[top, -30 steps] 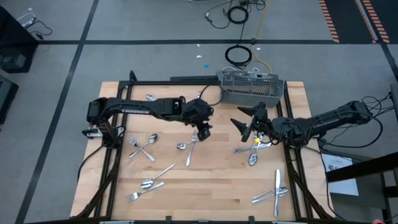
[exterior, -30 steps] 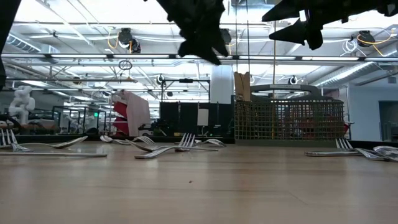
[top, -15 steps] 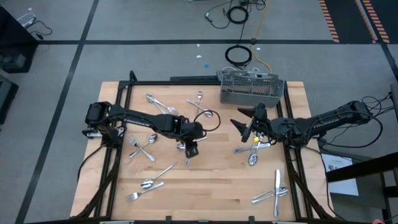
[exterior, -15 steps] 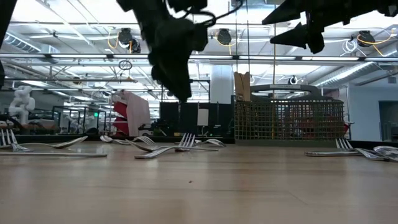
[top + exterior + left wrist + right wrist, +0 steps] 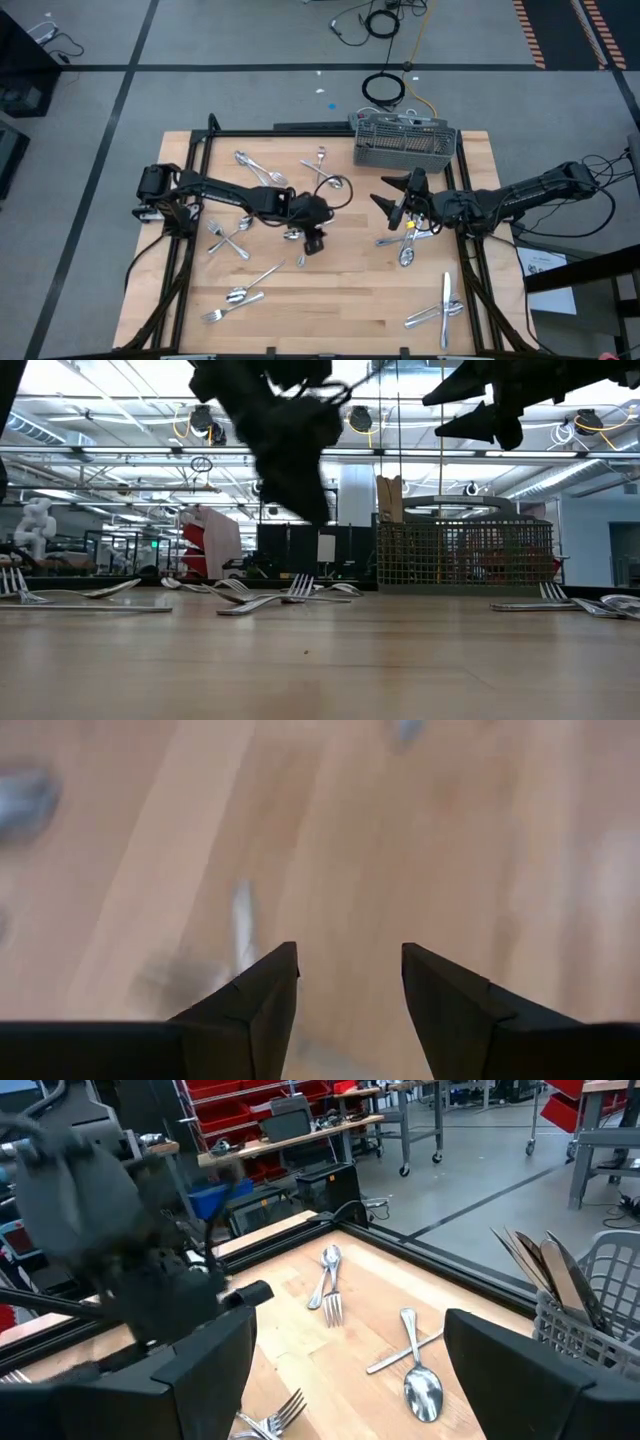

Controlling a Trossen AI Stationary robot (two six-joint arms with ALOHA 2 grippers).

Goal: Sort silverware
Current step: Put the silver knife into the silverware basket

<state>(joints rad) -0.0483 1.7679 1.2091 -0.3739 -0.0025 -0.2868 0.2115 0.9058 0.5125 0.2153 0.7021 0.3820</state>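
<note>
The left gripper (image 5: 312, 243) is hanging over the middle of the desk (image 5: 340, 300) with its jaws standing open and gripping nothing. In the left wrist view a blurred piece of silverware (image 5: 243, 920) is lying on the wood just beyond one fingertip (image 5: 283, 965), outside the gap between the jaws; what kind of piece it is cannot be told. Taking the grey caddy (image 5: 404, 141) at the far edge of the desk as the landmark, the silverware (image 5: 243, 290) is lying scattered flat in front of it: crossed pieces (image 5: 320, 160) just beside its left end, a spoon and fork (image 5: 408, 240) directly in front of it under the right arm, a knife and spoon (image 5: 440, 308) at the near right corner, and further pairs (image 5: 230, 235) well to the left of it. The right gripper (image 5: 400, 200) is hovering in front of the caddy, jaws spread wide and gripping nothing. Bare wood is lying open in front of the caddy between the two grippers and toward the near edge
</note>
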